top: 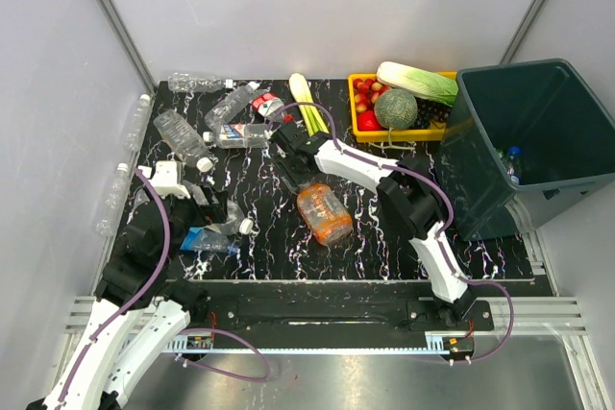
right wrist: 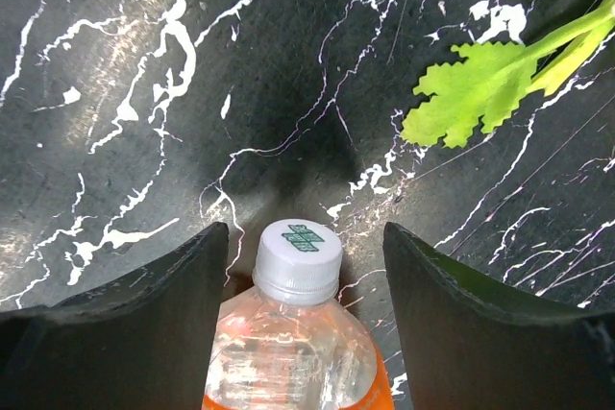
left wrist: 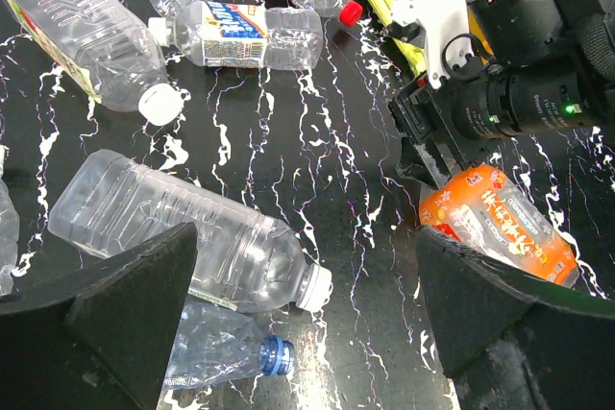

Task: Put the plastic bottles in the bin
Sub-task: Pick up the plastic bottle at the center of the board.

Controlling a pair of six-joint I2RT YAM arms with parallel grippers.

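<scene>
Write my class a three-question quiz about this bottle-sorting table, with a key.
1. True or false: the cap of the orange bottle sits between the open fingers of the right gripper.
2. What fills the yellow tray? A fruit and vegetables, B bottles, C tools.
3. Complete: the left gripper hovers over clear bottles with its jaws ___.
Key: 1 true; 2 A; 3 open.
</scene>
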